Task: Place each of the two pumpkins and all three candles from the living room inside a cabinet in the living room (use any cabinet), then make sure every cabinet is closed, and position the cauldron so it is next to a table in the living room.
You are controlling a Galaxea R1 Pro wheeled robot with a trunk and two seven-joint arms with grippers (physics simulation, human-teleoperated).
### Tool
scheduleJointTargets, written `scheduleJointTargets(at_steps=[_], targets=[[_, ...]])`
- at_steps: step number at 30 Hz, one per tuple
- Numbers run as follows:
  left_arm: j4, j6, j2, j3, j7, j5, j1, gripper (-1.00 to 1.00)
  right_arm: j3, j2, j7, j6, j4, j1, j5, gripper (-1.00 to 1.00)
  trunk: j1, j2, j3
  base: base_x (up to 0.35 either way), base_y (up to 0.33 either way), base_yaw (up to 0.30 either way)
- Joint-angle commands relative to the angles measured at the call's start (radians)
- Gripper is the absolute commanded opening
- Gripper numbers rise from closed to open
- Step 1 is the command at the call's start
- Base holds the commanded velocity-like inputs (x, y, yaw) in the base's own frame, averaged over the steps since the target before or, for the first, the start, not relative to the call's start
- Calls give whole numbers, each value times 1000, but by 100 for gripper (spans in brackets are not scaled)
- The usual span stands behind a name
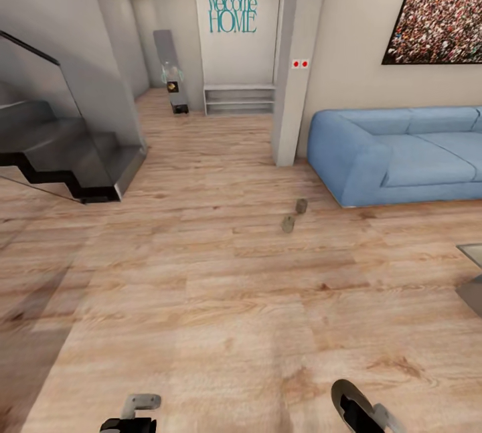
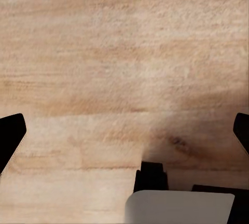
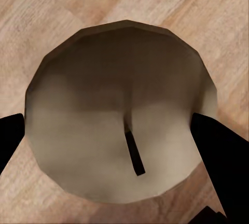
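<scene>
From the head camera, two small candles (image 1: 287, 223) stand on the wood floor (image 1: 201, 286) near the blue sofa (image 1: 402, 152), a corner of the coffee table peeks in at the right edge, and the left pincer (image 1: 137, 413) and right pincer (image 1: 361, 413) hang low at the bottom. In the left wrist view the left pincer (image 2: 124, 130) is spread wide over bare floor, gripping nothing. In the right wrist view the right pincer (image 3: 111, 130) is clamped on either side of a round beige candle (image 3: 104, 89) with its dark wick showing, so I'd keep that squeeze steady and the candle level while driving to a cabinet.
</scene>
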Motion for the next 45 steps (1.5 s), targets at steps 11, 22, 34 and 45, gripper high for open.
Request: scheduleJointTargets(at_steps=[11,22,34,45], targets=[[0,0,0,1,0,1,0,100,0,1,2,-1,0,0,1,-100,0,0,0,317,0,-25],[0,0,0,1,0,0,0,100,0,1,2,0,0,0,1,-100,0,0,0,318,0,-256],[0,-1,0,2,0,0,0,100,-1,1,2,-1,0,0,1,-100,0,0,0,322,0,-130],[0,-1,0,2,0,0,0,100,-1,1,2,0,0,0,1,-100,0,0,0,323,0,-135]])
